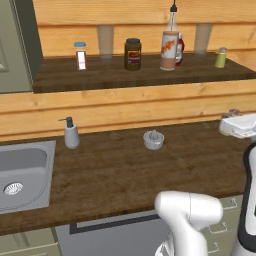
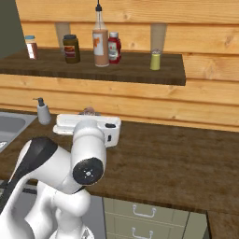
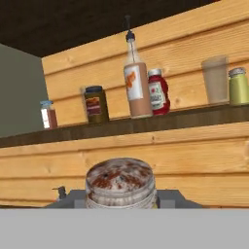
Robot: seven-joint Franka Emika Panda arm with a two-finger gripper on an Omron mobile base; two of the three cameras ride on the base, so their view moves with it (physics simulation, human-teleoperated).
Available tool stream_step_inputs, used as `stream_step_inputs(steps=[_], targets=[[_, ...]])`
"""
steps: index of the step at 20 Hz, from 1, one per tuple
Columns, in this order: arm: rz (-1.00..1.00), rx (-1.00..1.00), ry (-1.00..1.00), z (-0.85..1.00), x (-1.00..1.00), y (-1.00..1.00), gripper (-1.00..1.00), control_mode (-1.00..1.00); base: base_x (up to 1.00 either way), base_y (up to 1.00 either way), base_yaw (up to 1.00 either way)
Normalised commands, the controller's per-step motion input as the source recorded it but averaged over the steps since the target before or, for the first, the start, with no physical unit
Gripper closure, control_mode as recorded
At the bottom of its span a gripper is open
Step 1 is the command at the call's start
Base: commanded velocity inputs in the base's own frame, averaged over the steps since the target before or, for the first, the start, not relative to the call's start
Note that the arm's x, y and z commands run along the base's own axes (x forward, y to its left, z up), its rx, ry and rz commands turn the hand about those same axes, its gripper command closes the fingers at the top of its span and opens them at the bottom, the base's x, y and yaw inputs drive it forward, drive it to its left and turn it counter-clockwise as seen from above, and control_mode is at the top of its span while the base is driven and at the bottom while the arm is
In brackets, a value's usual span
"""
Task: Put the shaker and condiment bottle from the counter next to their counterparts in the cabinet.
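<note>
My gripper (image 3: pixel 120 197) is shut on a shaker whose speckled silver-grey cap (image 3: pixel 120 179) sits between the fingers; its body is hidden. The hand (image 1: pixel 239 125) hovers over the right of the counter (image 1: pixel 115 170), below the cabinet shelf board (image 1: pixel 125 75). On that board the tall condiment bottle (image 1: pixel 170 47) stands upright, right beside the squat red bottle (image 1: pixel 180 49). The other yellow-green shaker (image 1: pixel 220 58) stands further right on the shelf. In the right base view, the held shaker's cap (image 2: pixel 87 111) pokes above the hand (image 2: pixel 86 125).
The shelf also carries a dark brown jar (image 1: pixel 132 54), a white red-striped jar (image 1: pixel 80 55) and two glasses (image 1: pixel 105 42). A soap dispenser (image 1: pixel 71 132), a small white juicer (image 1: pixel 153 140) and the steel sink (image 1: pixel 25 172) are on the counter.
</note>
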Motion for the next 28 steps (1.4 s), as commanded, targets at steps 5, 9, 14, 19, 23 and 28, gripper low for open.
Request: stream_step_inputs(steps=[5, 9, 14, 19, 23, 28], targets=[[-0.13, 0.05, 0.0, 0.75, -0.38, -0.3, 1.0, -1.0, 0.0, 0.0, 0.0], [-0.01, 0.01, 0.0, 0.73, -0.39, -0.29, 1.0, -1.0, 0.0, 0.0, 0.0], [0.0, 0.0, 0.0, 0.65, -0.21, -0.27, 1.0, -1.0, 0.0, 0.0, 0.0], [-0.04, -0.01, 0.0, 0.44, 0.05, -0.21, 1.0, -1.0, 0.0, 0.0, 0.0], [-0.04, -0.05, 0.0, 0.33, 0.17, -0.14, 1.0, -1.0, 0.0, 0.0, 0.0], [0.08, -0.08, 0.0, -0.1, 0.5, 0.08, 1.0, -1.0, 0.0, 0.0, 0.0]])
